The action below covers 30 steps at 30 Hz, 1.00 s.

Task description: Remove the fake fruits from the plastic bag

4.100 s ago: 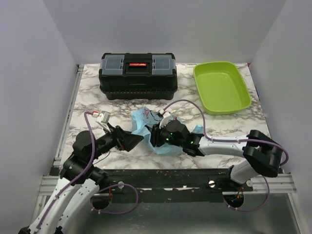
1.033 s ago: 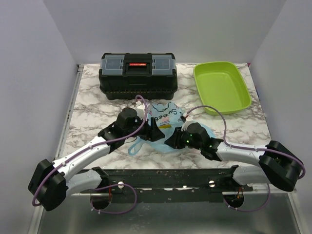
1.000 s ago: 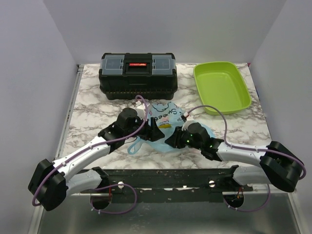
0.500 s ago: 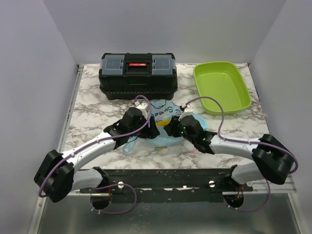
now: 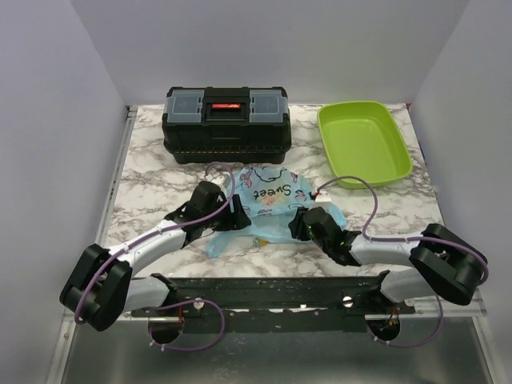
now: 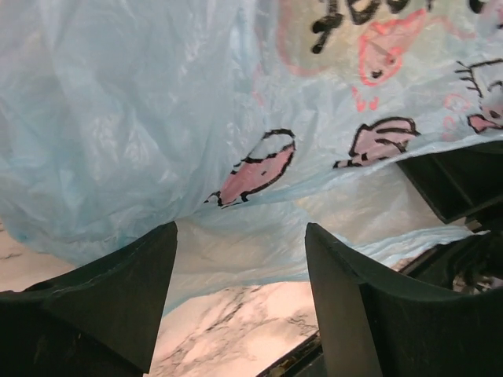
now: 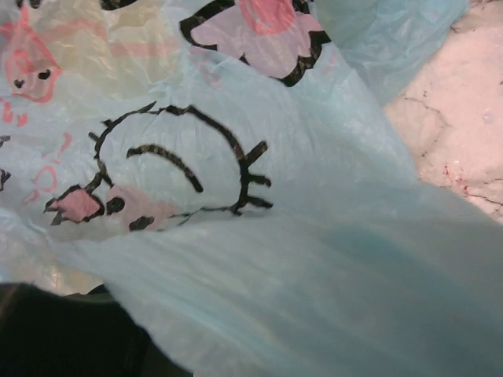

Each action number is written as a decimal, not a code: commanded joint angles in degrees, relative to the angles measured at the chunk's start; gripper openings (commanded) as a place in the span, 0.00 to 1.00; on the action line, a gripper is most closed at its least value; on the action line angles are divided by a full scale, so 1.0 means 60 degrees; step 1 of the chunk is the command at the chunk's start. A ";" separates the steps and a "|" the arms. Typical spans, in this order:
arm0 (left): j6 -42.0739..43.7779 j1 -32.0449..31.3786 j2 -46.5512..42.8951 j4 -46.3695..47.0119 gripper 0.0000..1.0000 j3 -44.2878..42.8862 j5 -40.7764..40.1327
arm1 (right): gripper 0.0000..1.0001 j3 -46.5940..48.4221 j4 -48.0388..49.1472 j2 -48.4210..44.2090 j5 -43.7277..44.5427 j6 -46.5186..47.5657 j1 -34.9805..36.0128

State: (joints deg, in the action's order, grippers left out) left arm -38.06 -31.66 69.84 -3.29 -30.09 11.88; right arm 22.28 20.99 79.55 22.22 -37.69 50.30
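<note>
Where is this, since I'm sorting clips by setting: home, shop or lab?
Probably a robot lab cell: plain grey walls box in a marble-patterned table, left arm and right arm are bolted at its near edge, and the black toolbox and lime-green tray look like props.

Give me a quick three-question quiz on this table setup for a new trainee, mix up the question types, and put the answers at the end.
1. True or false: seen from the top camera, the lime-green tray stands to the left of the black toolbox.
2. Which word is printed on the plastic bag? A) Sweet B) Fresh C) Thanks
3. In the left wrist view, is the left gripper open or shut?

Key:
1. False, the tray is to the toolbox's right.
2. A.
3. Open, its fingers stand well apart.
</note>
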 commanded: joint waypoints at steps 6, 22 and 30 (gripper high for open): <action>0.0075 0.0005 -0.0857 0.1273 0.70 -0.1011 0.2078 | 0.49 0.0865 0.0086 -0.0756 -0.2164 0.1185 0.0024; 0.2871 -0.0850 -0.2979 -0.2245 0.83 -0.3113 0.0909 | 0.51 0.0704 0.1221 -0.0555 -0.3644 0.1110 0.0028; 0.4366 -0.0883 -0.0824 -0.4056 0.95 -0.5195 0.0151 | 0.48 0.0296 0.1481 -0.0749 -0.3843 0.0961 0.0025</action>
State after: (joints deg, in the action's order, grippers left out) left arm -19.79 -36.77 56.29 -17.54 -55.02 16.40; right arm 26.11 27.57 75.75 0.45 -31.48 50.26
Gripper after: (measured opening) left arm 0.935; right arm 0.483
